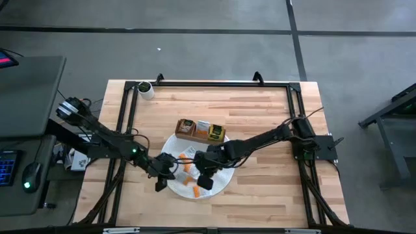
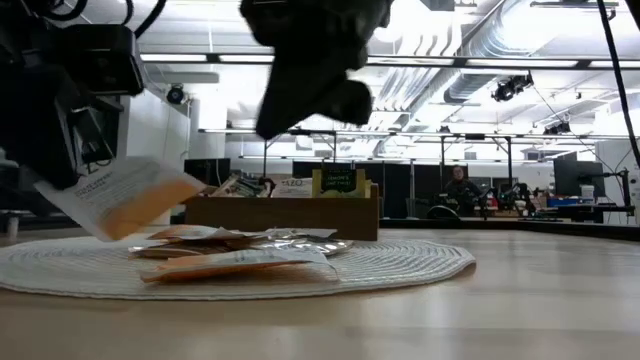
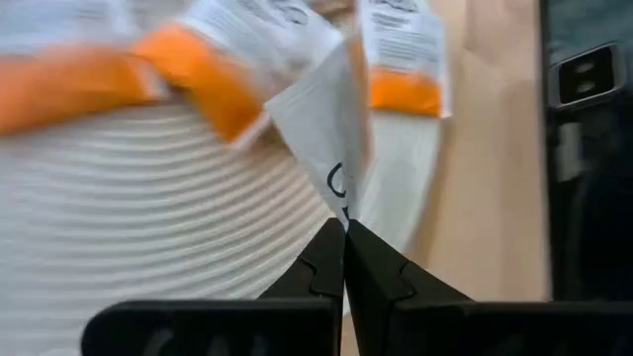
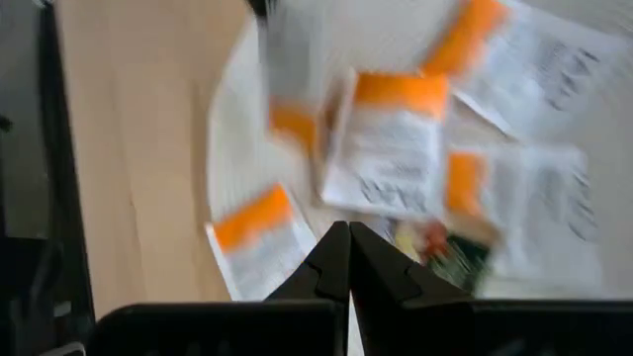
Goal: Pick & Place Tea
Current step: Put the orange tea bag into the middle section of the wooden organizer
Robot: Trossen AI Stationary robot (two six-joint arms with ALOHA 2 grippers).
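Tabletop (image 1: 260, 130): light wood, centre of the high view.
Mat (image 1: 224, 179): round, white, lower centre; loose packets (image 2: 235, 262) on it.
Tray (image 1: 200, 132): just above the mat, holding packets.
Left tool (image 3: 344, 229): closed on one white-orange packet (image 2: 120, 198), lifted at the mat's left edge.
Right tool (image 4: 349, 229): closed, empty, above the mat.

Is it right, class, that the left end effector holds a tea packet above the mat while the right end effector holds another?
Not quite. The left end effector holds a tea packet above the mat, but the right end effector is shut on nothing, as the right wrist view shows.
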